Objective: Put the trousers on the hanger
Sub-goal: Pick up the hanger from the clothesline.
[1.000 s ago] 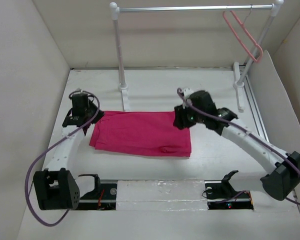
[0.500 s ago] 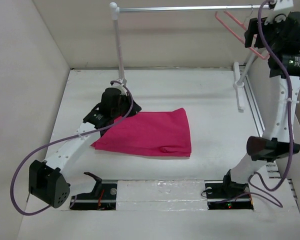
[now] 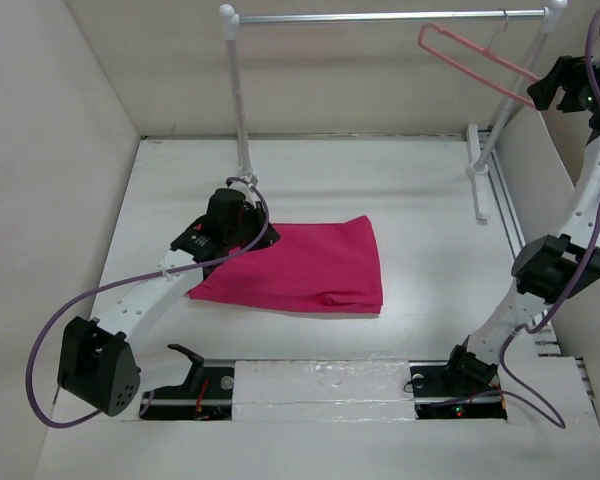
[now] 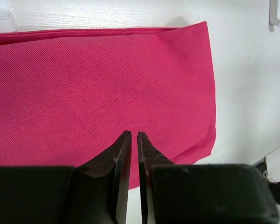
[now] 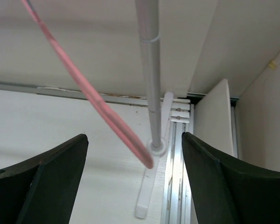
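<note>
Your right claw (image 5: 134, 137) gapes wide, empty.
The hanger (image 5: 91, 95) slants just ahead of it, the rail post (image 5: 149, 70) right behind; close off-centre and you may clip the post or set the hanger swinging. Your left claw (image 4: 134, 135), nearly shut and empty, sits over the trousers (image 4: 98, 79).

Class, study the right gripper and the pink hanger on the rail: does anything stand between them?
Nothing visible does. In the right wrist view the hanger hangs ahead of the right gripper, whose jaws stand wide open. The rail's post stands beyond the hanger, not in front of it.
</note>
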